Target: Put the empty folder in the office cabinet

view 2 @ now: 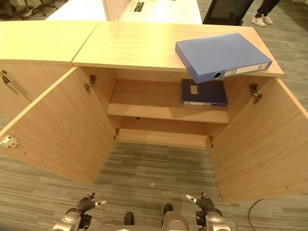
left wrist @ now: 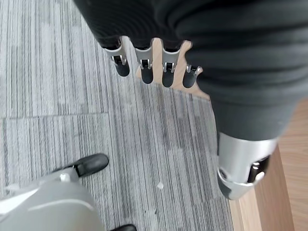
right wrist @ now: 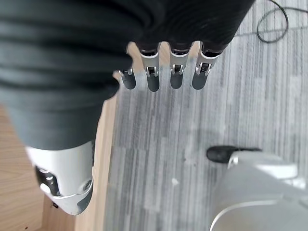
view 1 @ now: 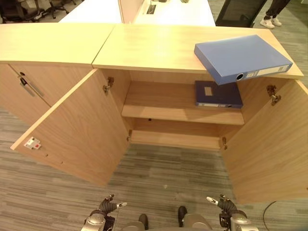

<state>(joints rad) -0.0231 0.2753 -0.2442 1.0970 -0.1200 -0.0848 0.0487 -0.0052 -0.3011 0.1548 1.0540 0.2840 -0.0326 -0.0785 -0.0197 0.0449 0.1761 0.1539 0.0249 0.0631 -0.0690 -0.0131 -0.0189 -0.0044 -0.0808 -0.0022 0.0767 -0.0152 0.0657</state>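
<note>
Both your hands hang low, fingers straight, relaxed, holding nothing: left hand, right hand, above grey striped carpet. Light-blue box folder lies atop light wooden cabinet, corner overhanging front edge. Doors open; dark-blue folder on upper shelf.

The left hand wears a dark ribbed cover with a soft, cloth-like look. Out of the cover's edge comes a row of silver fingers, each with small dark slots in the metal and a rounded dark tip. Beside the cover the thumb is a thick silver tube with a dark opening near its rounded end. The right hand looks the same, with a paler silver thumb.
</note>
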